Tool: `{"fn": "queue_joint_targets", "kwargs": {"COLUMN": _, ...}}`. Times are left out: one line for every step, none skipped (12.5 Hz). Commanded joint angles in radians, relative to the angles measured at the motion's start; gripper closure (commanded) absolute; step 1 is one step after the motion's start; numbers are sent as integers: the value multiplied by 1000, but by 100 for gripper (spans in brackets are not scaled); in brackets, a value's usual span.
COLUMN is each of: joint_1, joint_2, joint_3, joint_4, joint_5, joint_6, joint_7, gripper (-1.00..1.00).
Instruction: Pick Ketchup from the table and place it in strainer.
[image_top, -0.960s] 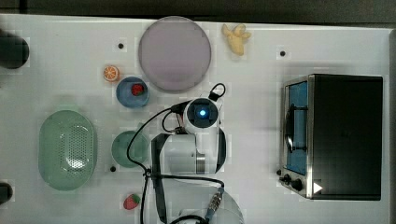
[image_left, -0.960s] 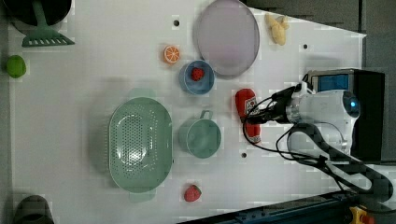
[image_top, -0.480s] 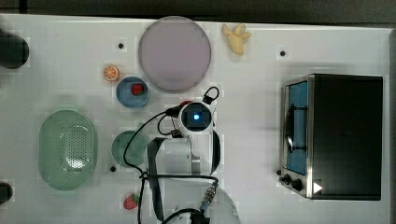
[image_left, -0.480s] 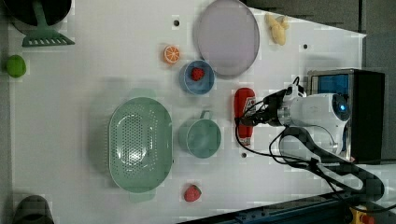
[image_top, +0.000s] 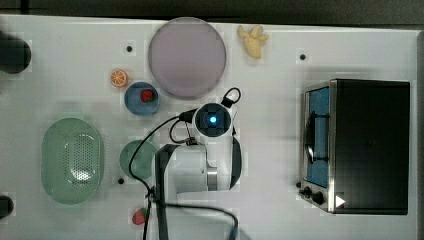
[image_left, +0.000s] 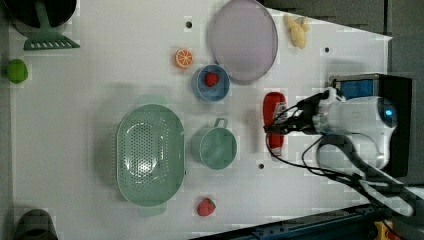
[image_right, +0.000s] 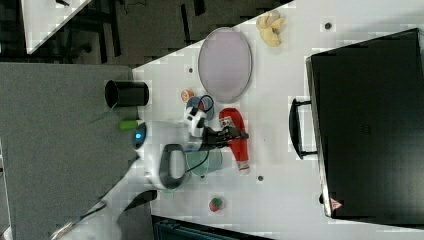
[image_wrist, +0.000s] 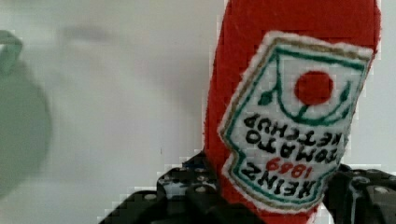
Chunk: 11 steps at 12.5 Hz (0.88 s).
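Note:
The ketchup (image_left: 273, 107) is a red soft bottle with a white label, held up off the white table between the green mug and the toaster oven. My gripper (image_left: 276, 128) is over its middle and is shut on it. In the wrist view the black fingers (image_wrist: 196, 196) press both sides of the ketchup (image_wrist: 289, 93). In the right view the ketchup (image_right: 239, 145) has its white cap pointing toward the table's near edge. The strainer (image_left: 123, 150), a pale mint-green oval basket with a holed bottom, sits apart at the left view's left, and also at the top view's left as strainer (image_top: 50, 150).
A green mug (image_left: 215, 146) stands between the ketchup and the strainer. A blue bowl (image_left: 200, 87) with a strawberry, an orange slice (image_left: 183, 58), a purple plate (image_left: 243, 39) and a banana (image_left: 296, 30) lie beyond. A toaster oven (image_top: 370, 145) stands close behind my arm. A strawberry (image_left: 205, 206) lies by the edge.
My gripper has risen a little and its fingers have closed from wide open onto the bottle. The bottle has been lifted off the table.

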Motion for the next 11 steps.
{"fn": "queue_joint_targets", "kwargs": {"joint_1": -3, "joint_2": -208, "joint_3": 29, "joint_4": 83, "joint_5": -3, "joint_6": -198, "joint_7": 23, "gripper": -22}}
{"fn": "queue_joint_targets", "kwargs": {"joint_1": -1, "joint_2": -254, "joint_3": 43, "joint_4": 101, "joint_5": -2, "joint_6": -272, "joint_7": 31, "gripper": -22}}
{"fn": "queue_joint_targets", "kwargs": {"joint_1": 2, "joint_2": -294, "joint_3": 62, "joint_4": 119, "joint_5": 0, "joint_6": -339, "joint_7": 57, "gripper": -22}}
{"fn": "queue_joint_targets", "kwargs": {"joint_1": 5, "joint_2": -326, "joint_3": 85, "joint_4": 137, "joint_5": 5, "joint_6": -399, "joint_7": 107, "gripper": -22}}
{"fn": "queue_joint_targets", "kwargs": {"joint_1": 8, "joint_2": -349, "joint_3": 113, "joint_4": 153, "joint_5": 12, "joint_6": -449, "joint_7": 167, "gripper": -22}}
{"fn": "queue_joint_targets", "kwargs": {"joint_1": 12, "joint_2": -363, "joint_3": 145, "joint_4": 168, "joint_5": 34, "joint_6": -480, "joint_7": 224, "gripper": -22}}
{"fn": "queue_joint_targets", "kwargs": {"joint_1": 19, "joint_2": -369, "joint_3": 181, "joint_4": 179, "joint_5": 61, "joint_6": -487, "joint_7": 270, "gripper": -22}}
{"fn": "queue_joint_targets", "kwargs": {"joint_1": 25, "joint_2": -368, "joint_3": 221, "joint_4": 190, "joint_5": 90, "joint_6": -487, "joint_7": 324, "gripper": -22}}
{"fn": "queue_joint_targets", "kwargs": {"joint_1": 30, "joint_2": -362, "joint_3": 262, "joint_4": 198, "joint_5": 113, "joint_6": -487, "joint_7": 395, "gripper": -22}}
{"fn": "queue_joint_targets", "kwargs": {"joint_1": 34, "joint_2": -354, "joint_3": 305, "joint_4": 204, "joint_5": 126, "joint_6": -483, "joint_7": 479, "gripper": -22}}
{"fn": "queue_joint_targets", "kwargs": {"joint_1": 37, "joint_2": -339, "joint_3": 351, "joint_4": 208, "joint_5": 128, "joint_6": -477, "joint_7": 563, "gripper": -22}}
